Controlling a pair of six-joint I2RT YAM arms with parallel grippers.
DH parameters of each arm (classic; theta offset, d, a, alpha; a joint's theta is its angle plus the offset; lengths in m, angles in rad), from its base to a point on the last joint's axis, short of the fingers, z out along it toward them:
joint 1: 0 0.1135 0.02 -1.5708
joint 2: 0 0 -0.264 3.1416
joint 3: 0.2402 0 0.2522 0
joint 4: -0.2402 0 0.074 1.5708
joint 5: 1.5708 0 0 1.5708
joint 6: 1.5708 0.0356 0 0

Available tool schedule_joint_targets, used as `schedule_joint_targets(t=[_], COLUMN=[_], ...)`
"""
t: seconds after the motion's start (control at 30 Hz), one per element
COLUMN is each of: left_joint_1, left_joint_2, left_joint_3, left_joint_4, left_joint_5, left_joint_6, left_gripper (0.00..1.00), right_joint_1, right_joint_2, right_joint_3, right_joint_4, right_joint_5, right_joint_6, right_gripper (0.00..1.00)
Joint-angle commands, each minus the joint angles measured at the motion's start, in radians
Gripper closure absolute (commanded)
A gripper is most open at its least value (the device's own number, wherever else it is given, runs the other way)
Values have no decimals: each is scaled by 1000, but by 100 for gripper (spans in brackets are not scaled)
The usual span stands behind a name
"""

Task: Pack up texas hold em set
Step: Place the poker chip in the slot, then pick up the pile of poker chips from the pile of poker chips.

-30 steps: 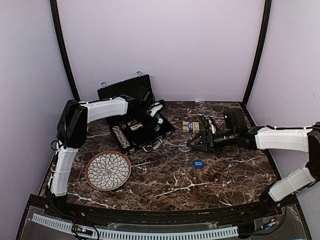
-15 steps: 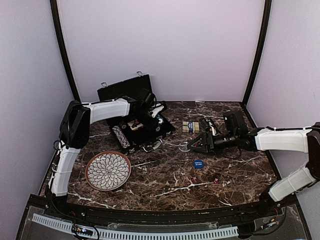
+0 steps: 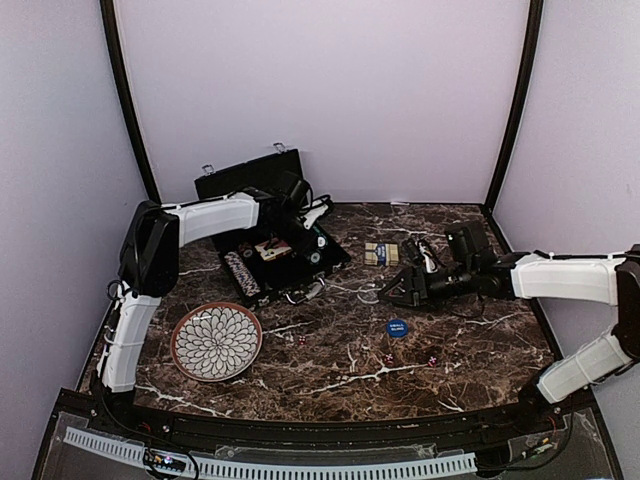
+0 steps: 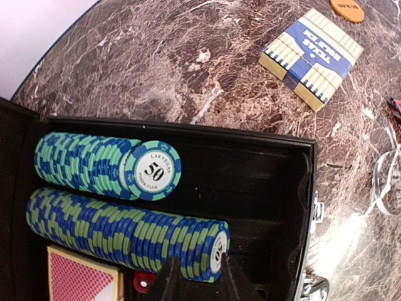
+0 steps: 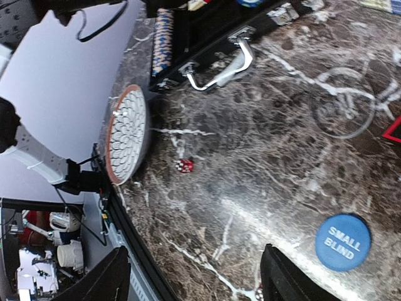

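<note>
the left hand (image 4: 199, 276) has just been loosened at the row of blue and green striped poker chips (image 4: 125, 229) in the black hard briefcase (image 4: 263, 182), so these seem packed; a grip cannot be told. the right hand (image 5: 194, 279) is spread empty by the round blue button (image 5: 343, 242).

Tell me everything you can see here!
Black hard briefcase: one, black, open, back left of the brown marble table.
Striped poker chips: three rows, green-blue, blue-green and red-white-blue, inside the briefcase.
Red-backed card deck: one, red, in the briefcase.
Blue striped card box: one, blue and cream, table right of briefcase.
Round orange button: one, orange, beside the card box.
Round blue button: one, blue, mid table.
Small dice: three, red, table front.
Patterned round plate: one, white with brown rim, front left.
Left gripper: one, black, over the chips.
Right gripper: one, black, jaws open, near the blue button.
</note>
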Motion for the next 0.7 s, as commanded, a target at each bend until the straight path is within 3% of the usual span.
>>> schedule_joint_targets(t=[0.0, 0.2, 0.37, 0.67], left_joint_1=[0, 1, 0, 1], left_joint_2=[-79, -201, -324, -442], left_joint_3=[-1, -94, -190, -338], left_joint_4=[-31, 17, 57, 104], left_joint_5=[19, 22, 24, 26], left_joint_6=[-19, -67, -105, -128], left_gripper=[73, 56, 36, 24], right_joint_1=[-10, -16, -41, -94], right_joint_2=[-45, -10, 103, 284], right_joint_3=[95, 238, 370, 476], right_joint_4=[-195, -433, -606, -673], right_joint_5=[237, 511, 669, 798], right_joint_6=[-68, -171, -264, -344], right_gripper=[26, 21, 17, 10])
